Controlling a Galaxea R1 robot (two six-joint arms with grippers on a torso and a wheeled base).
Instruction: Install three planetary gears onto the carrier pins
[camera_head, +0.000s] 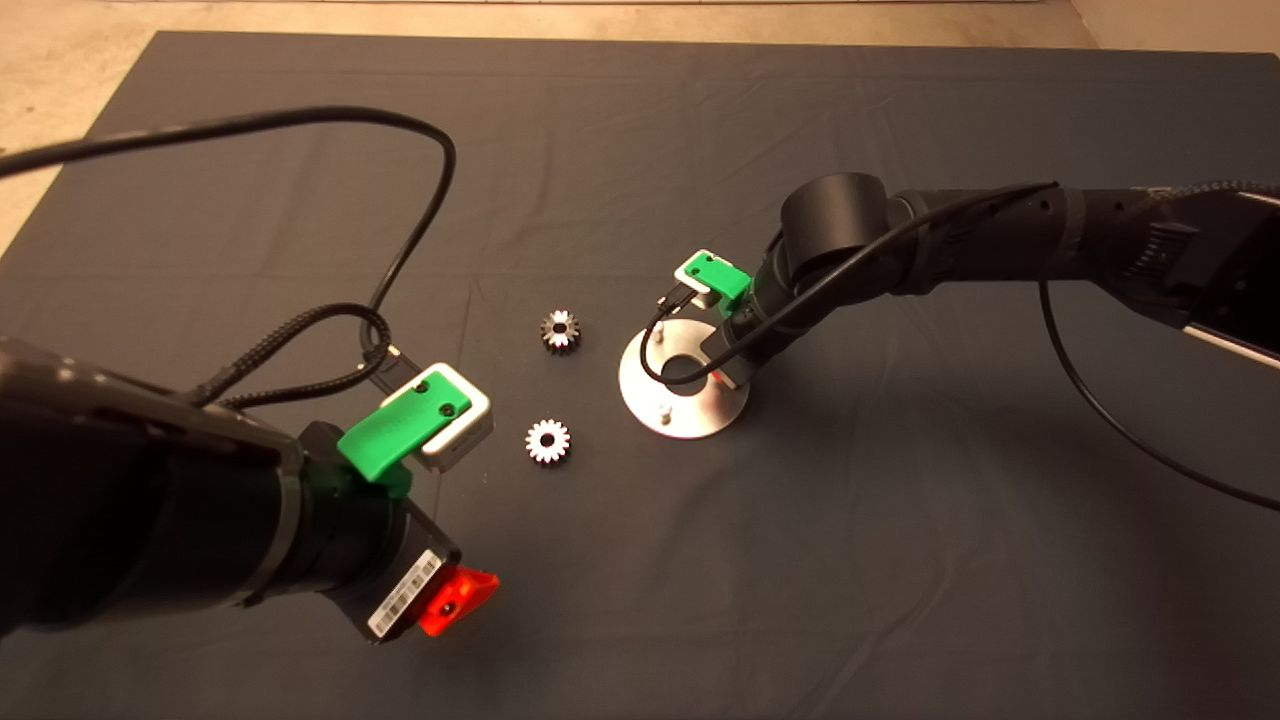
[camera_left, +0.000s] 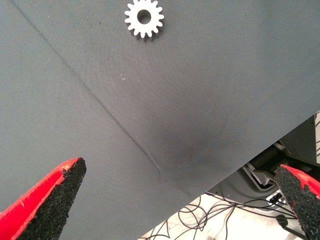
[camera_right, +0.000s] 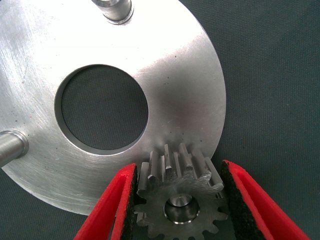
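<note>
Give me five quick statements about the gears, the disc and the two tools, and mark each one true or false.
1. Two planetary gears lie loose on the mat. True.
2. The right tool is empty. False: its red fingers flank a third gear, which sits over a pin on the disc.
3. The left tool is open. True: its fingers are wide apart and hold nothing.
4. All three carrier pins carry gears. False: two pins stand bare.
5. The left tool hovers over the disc. False: it is over bare mat, with one loose gear in its wrist view.
</note>
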